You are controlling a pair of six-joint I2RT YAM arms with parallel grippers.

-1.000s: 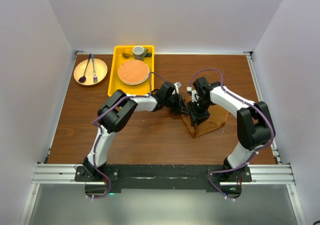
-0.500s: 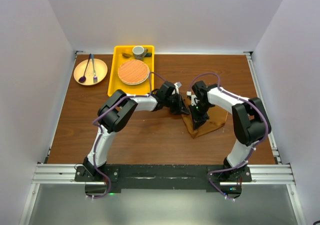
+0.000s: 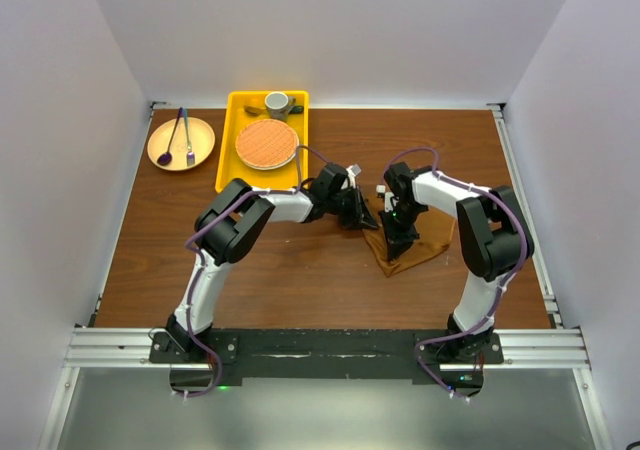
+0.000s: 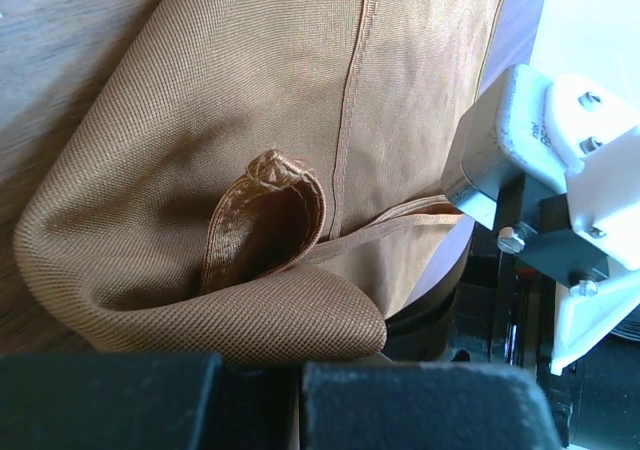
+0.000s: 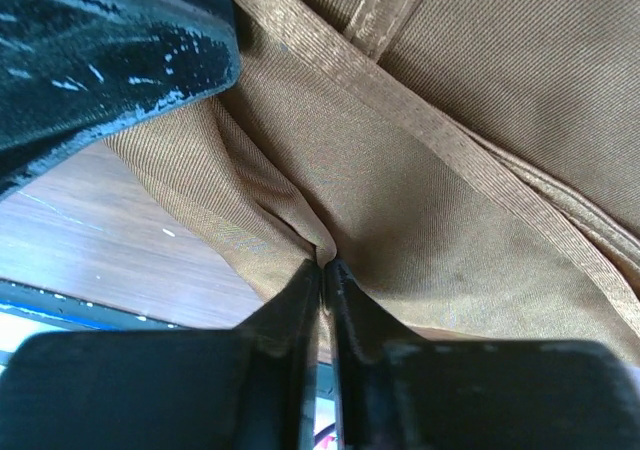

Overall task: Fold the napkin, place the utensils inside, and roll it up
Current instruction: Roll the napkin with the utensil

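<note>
Folding stage, by the look of it. The napkin (image 3: 430, 245) lay bunched on the desk (image 3: 300, 270), right of centre. The right claw (image 5: 322, 270) pinched a fold of it; the left claw (image 4: 298, 400) was closed tight at its edge, hold unclear. Next move calls for the right to let go of the cloth.

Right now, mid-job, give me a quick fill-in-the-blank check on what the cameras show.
1. The right gripper is ____ on a fold of the napkin.
2. The round woven mat lies in the ____ tray.
3. In the top view, the plate with the purple spoon sits ____ of that tray.
Missing: shut; yellow; left.
</note>
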